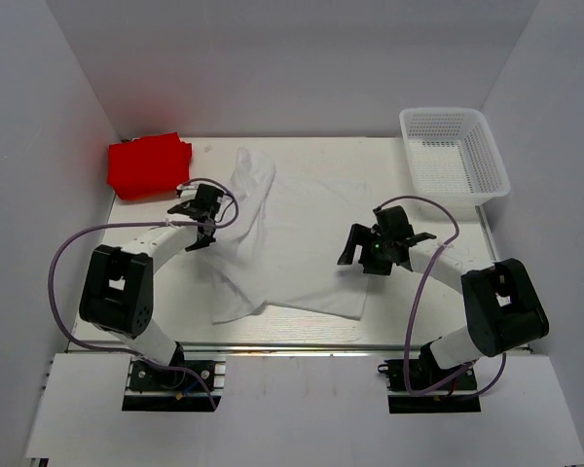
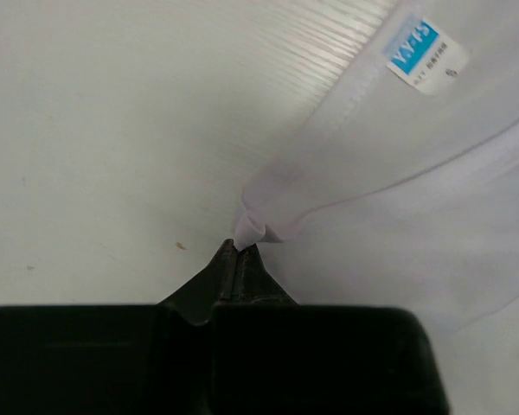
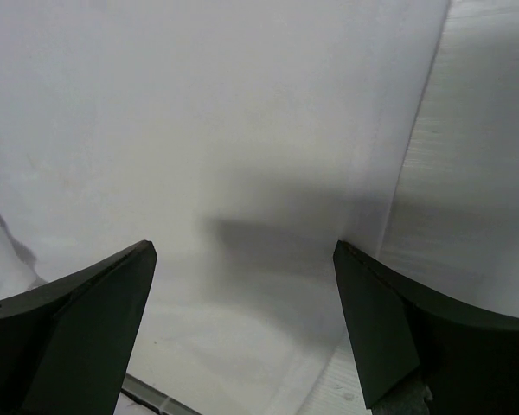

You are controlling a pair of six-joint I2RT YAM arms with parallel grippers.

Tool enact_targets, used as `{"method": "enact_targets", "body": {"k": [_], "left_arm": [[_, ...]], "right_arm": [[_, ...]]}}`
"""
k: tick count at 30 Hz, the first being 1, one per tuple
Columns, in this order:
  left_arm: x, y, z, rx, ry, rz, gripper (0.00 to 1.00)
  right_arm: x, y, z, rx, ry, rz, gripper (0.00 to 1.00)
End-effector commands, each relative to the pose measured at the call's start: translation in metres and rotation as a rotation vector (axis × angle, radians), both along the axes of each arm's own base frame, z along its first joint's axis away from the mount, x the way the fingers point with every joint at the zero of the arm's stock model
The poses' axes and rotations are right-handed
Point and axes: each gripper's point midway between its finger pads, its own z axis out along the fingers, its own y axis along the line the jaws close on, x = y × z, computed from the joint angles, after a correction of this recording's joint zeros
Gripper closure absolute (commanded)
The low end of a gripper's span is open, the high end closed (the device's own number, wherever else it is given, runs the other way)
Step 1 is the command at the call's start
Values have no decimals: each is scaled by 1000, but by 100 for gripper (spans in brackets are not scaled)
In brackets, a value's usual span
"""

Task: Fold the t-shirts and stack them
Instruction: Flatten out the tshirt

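Likely limp and light, the white t-shirt (image 1: 292,243) lay spread at the centre, the red t-shirt (image 1: 148,165) at ten o'clock; the left gripper (image 2: 240,250) pinched the white edge tight, a sound hold, while the right gripper (image 3: 245,259) gaped empty over its three-o'clock side.

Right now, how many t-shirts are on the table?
2. The white t-shirt lies spread mid-table, its edge pinched by the left claw. The red t-shirt sits in the far left corner. Another could hide beneath, but none shows.
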Motion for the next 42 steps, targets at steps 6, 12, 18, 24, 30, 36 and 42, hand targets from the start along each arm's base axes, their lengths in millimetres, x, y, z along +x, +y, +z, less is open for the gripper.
{"method": "enact_targets", "body": {"k": [6, 12, 18, 24, 30, 36, 42], "left_arm": [[-11, 50, 7, 16, -23, 90, 100], [-12, 58, -1, -46, 8, 61, 100], [-28, 73, -7, -34, 75, 115, 37], [2, 49, 35, -167, -95, 39, 0], [82, -48, 88, -415, -277, -408, 0], [135, -100, 69, -402, -215, -527, 3], [151, -117, 36, -359, -102, -547, 35]], "right_arm": [[-35, -72, -48, -328, 228, -116, 10], [-21, -91, -35, -398, 212, -160, 10], [-6, -105, -23, -431, 176, -198, 10], [10, -99, 3, -427, 87, -129, 10], [48, -79, 64, -346, -171, -84, 10], [68, -66, 75, -316, -232, -59, 10], [77, -70, 46, -361, -136, -93, 10]]}}
